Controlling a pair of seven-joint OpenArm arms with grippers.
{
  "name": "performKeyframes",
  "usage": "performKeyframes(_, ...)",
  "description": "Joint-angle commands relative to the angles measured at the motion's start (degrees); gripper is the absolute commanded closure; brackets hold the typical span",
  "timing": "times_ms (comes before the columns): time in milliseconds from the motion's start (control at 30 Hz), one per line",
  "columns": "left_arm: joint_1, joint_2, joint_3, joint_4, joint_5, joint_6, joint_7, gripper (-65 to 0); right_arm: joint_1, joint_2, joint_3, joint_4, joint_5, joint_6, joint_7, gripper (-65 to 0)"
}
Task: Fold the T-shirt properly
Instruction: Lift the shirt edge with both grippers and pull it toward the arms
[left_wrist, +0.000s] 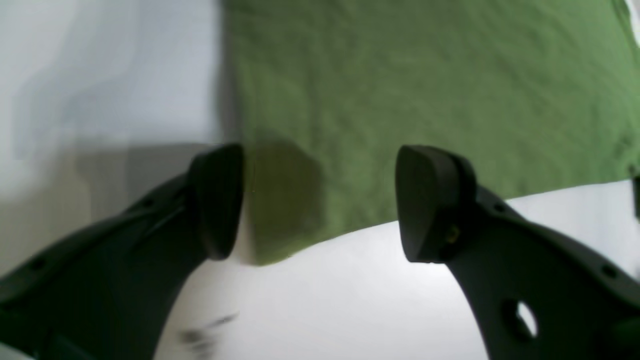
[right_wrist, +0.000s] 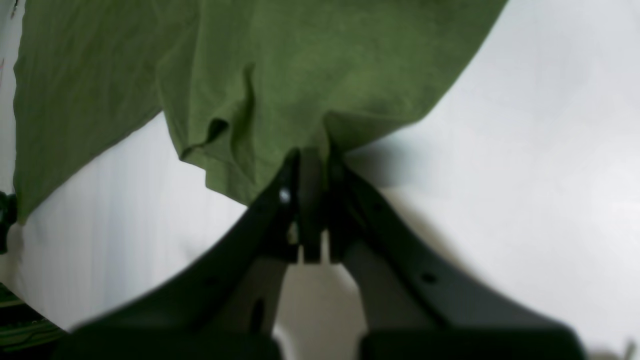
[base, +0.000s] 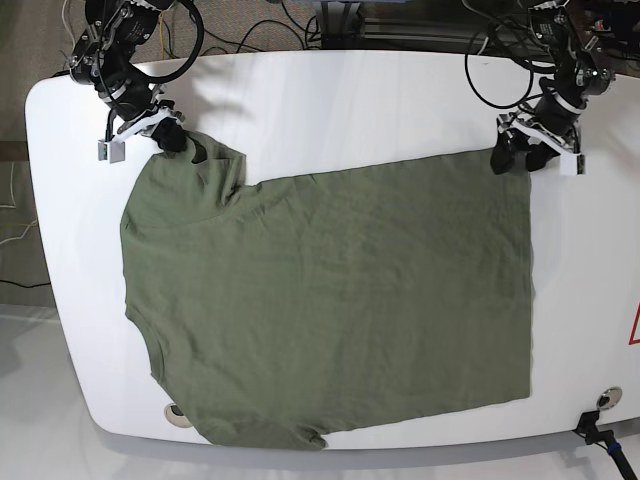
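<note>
The T-shirt (base: 330, 300) lay spread flat on the white table (base: 330, 100), covering most of its width, with one sleeve toward the far left corner in the base view and the other at the near left edge. No fold was made in it yet; only small wrinkles and a little bunching at the far sleeve showed. By my judgement the task was at its very beginning: the corners were only being taken, and all the folds were left to do.

The right hand (right_wrist: 312, 160) was closed on the cloth at the edge of the far sleeve, and the fabric rose a little into its closed jaws. The left hand (left_wrist: 320, 200) stood open over the far corner of the hem, one jaw on each side of that corner, not yet gripping it.

On edges: the near sleeve and the bottom of the shirt lay very close to the near rim of the table, and the sleeve seemed almost to reach it. The hem side ended well before the table's right border. The widest free surface was the far strip of the table between the two arms, so I think a fold toward the near side would have little spare room, and pulling the cloth farther away first could help.
</note>
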Motion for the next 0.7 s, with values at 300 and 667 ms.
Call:
performKeyframes(300, 0.3, 4.0, 2.3, 0.6, 0.3, 0.2, 0.7, -43.4, -0.4, 0.7, 0.2, 0.6, -0.1, -0.1, -0.2, 0.0)
performKeyframes(667, -2.4, 3.9, 2.0, 0.4, 0.3, 0.3, 0.7, -12.4, -0.4, 0.7, 0.2, 0.6, -0.3, -0.1, -0.2, 0.0)
